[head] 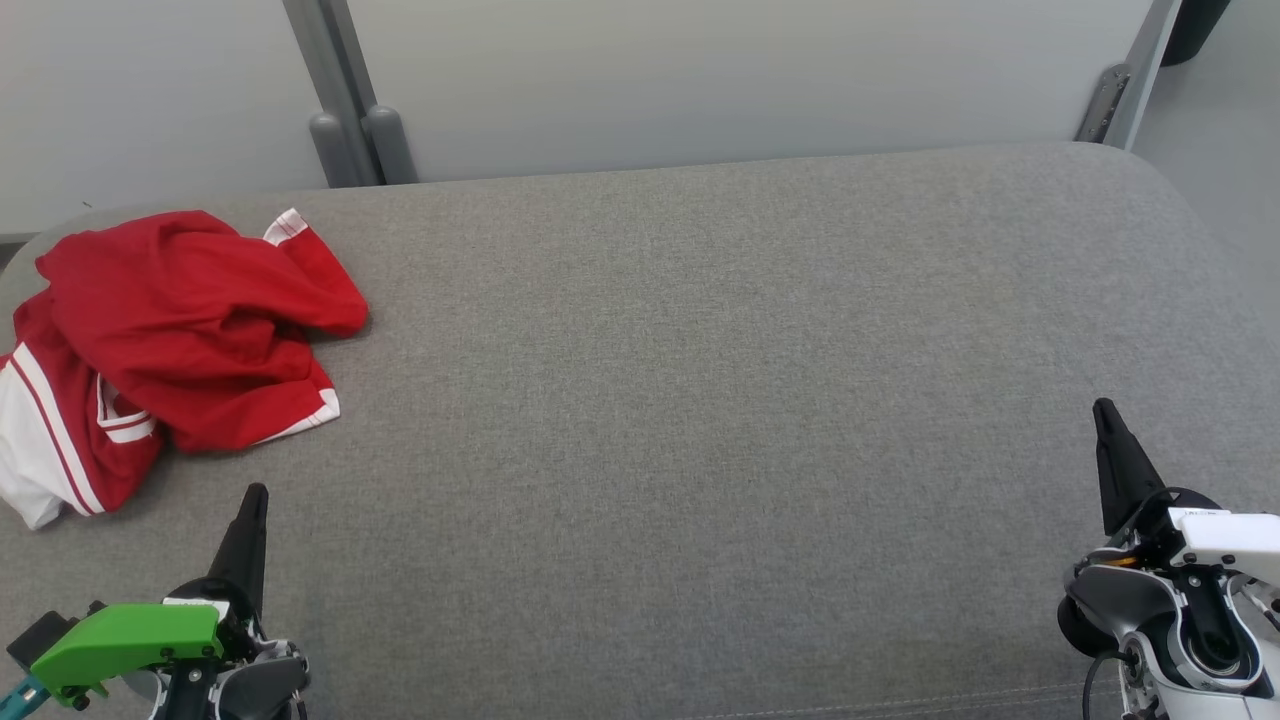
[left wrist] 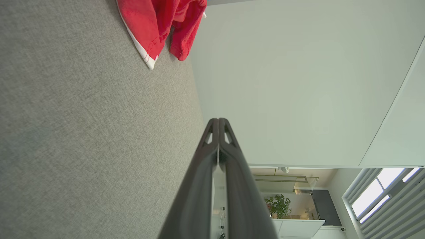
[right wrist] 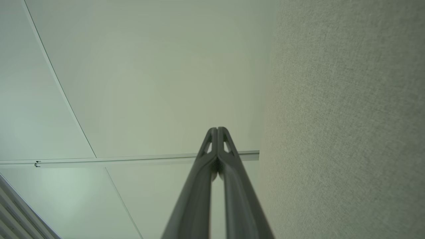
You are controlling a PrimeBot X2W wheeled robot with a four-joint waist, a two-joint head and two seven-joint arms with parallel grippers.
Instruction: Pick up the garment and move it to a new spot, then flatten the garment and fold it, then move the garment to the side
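while the garment (head: 190, 320) lay crumpled at the cushion's (head: 700, 400) far left corner, left gripper (head: 256, 492) and right gripper (head: 1103, 407) were pressed together, empty.

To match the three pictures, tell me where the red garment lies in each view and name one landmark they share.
Head view: red garment, crumpled, at the left edge on the grey fabric surface, beyond the left gripper.
Left wrist view: top edge, left of centre, ahead of the shut left gripper.
Right wrist view: grey fabric surface on the right, pale wall on the left.
Shared landmark: the grey fabric surface.
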